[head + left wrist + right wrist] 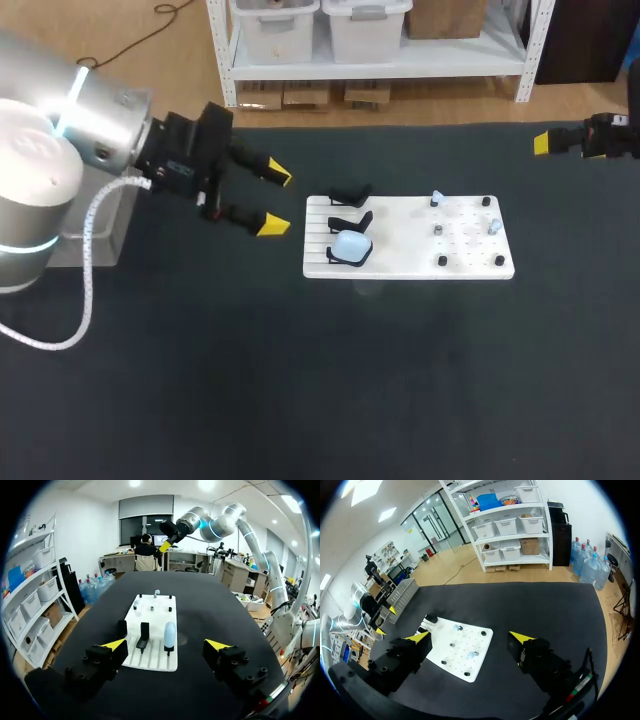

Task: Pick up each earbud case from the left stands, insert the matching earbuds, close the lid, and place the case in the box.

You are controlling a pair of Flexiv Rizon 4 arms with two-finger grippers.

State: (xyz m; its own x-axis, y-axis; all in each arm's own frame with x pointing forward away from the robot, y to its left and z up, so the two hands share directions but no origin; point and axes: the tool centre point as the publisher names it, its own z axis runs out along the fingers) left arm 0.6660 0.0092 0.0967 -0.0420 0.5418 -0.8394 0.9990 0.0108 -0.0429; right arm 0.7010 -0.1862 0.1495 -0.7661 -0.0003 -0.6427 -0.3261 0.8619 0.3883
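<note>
A white board [455, 245] lies mid-table with three black stands along its left end. The nearest stand holds a pale blue earbud case [351, 244]; the other two stands [350, 194] are bare. Small earbuds [437, 198] and black pegs sit on the board's right half. My left gripper [275, 199] hovers open just left of the board, holding nothing. In the left wrist view the case [170, 634] stands ahead of the left gripper [166, 644]. My right gripper [470, 637] is open and empty, high off the board's far right; the earbuds [457, 627] show below it.
Black cloth covers the table [320, 380]. A white cable [85, 260] loops from my left arm at the left edge. My right arm's yellow fingertip [541, 143] shows at the far right edge.
</note>
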